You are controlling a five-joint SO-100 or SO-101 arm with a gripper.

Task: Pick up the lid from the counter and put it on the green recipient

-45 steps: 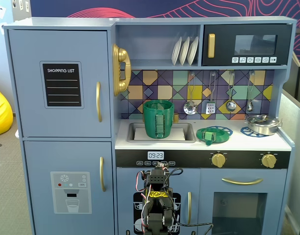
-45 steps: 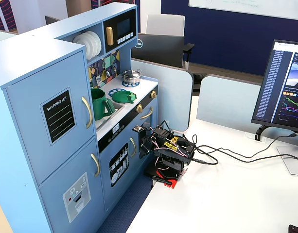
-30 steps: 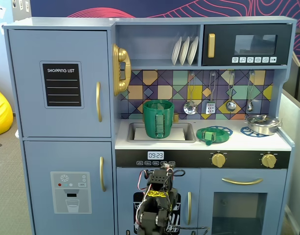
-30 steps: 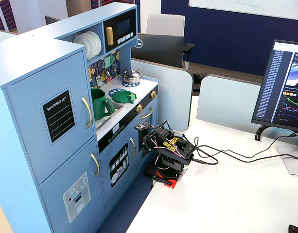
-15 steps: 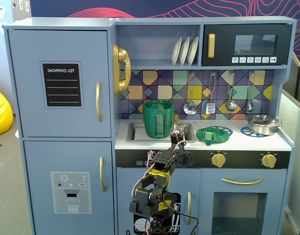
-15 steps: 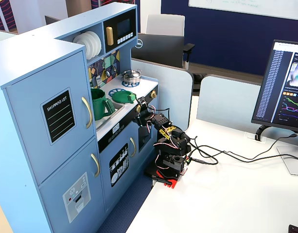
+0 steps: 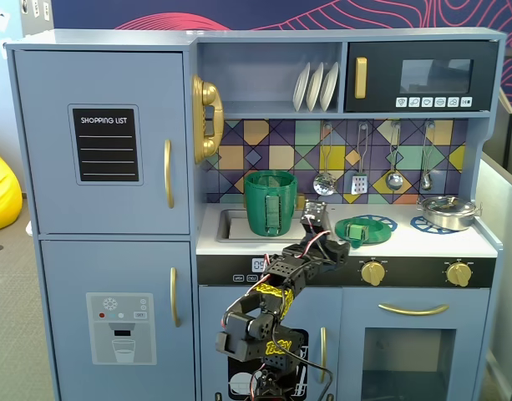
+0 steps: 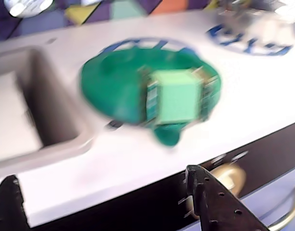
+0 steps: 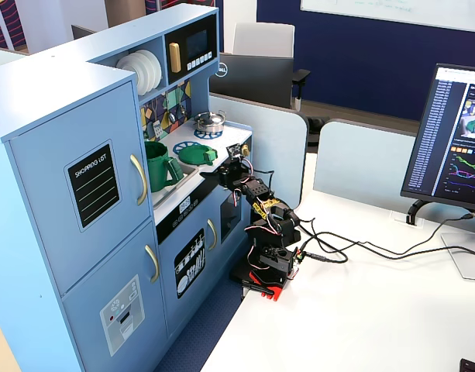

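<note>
On the white worktop point(image 7: 456, 242), your released pincer point(image 7: 314, 219) hovers at nine o'clock of the flat round green plastic lid point(image 7: 362, 228), not touching.

Greens standing out against a pale blue toy kitchen

The lid point(image 7: 362, 229) is showing bright green with a lighter green strap in the wrist view point(image 8: 152, 94), lying over a blue spoked ring print point(image 7: 381, 220) on the white counter point(image 7: 322, 249). The green recipient point(image 7: 270, 202) is looking darker green, its strap handle paler. The steel pot point(image 7: 447, 211) is gleaming silver, the backsplash point(image 7: 264, 146) is showing purple, yellow, teal and orange diamonds, the knobs point(image 7: 372, 272) are glowing gold, and the gripper point(image 7: 316, 215) is showing black.
</note>
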